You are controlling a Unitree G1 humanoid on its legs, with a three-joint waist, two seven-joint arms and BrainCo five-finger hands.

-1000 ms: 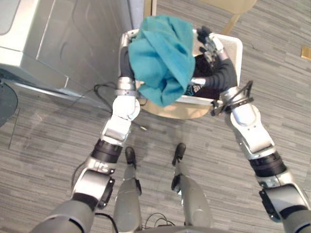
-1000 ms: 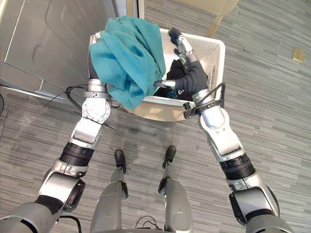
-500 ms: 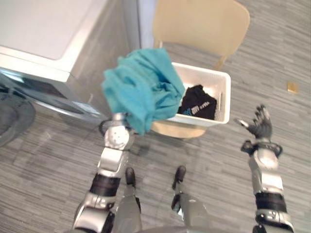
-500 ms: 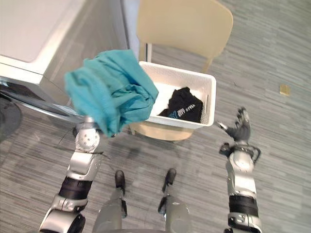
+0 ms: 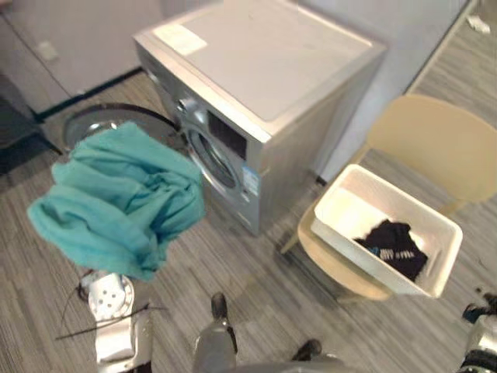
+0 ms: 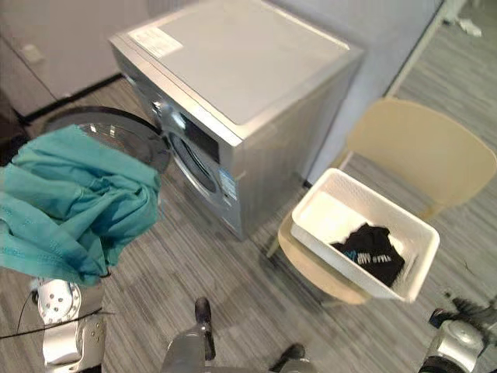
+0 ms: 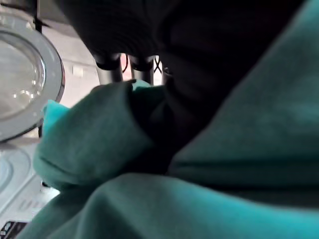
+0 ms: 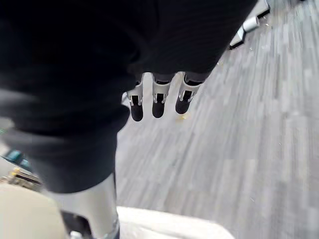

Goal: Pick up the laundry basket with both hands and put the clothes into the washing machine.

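Observation:
A bunched teal cloth (image 5: 116,202) hangs in the air left of the washing machine (image 5: 256,85), lifted by my left arm from below. In the left wrist view my left hand (image 7: 110,67) has its fingers buried in the folds of the teal cloth (image 7: 99,139). The round washer door (image 6: 101,128) stands open behind the cloth, beside the drum opening (image 5: 211,159). The white laundry basket (image 5: 408,196) rests on a tan chair (image 5: 435,144) at the right, with a black garment (image 5: 396,249) inside. My right hand (image 8: 157,102) hangs low over the floor, fingers straight and holding nothing.
The washer stands against a light wall, with a dark strip of baseboard at the far left. Grey plank floor (image 6: 233,280) stretches between the washer, the chair and me.
The view has swung from the basket round to the washer. My left arm has carried the teal cloth away from the basket toward the open door. My right hand has left the basket and dropped low.

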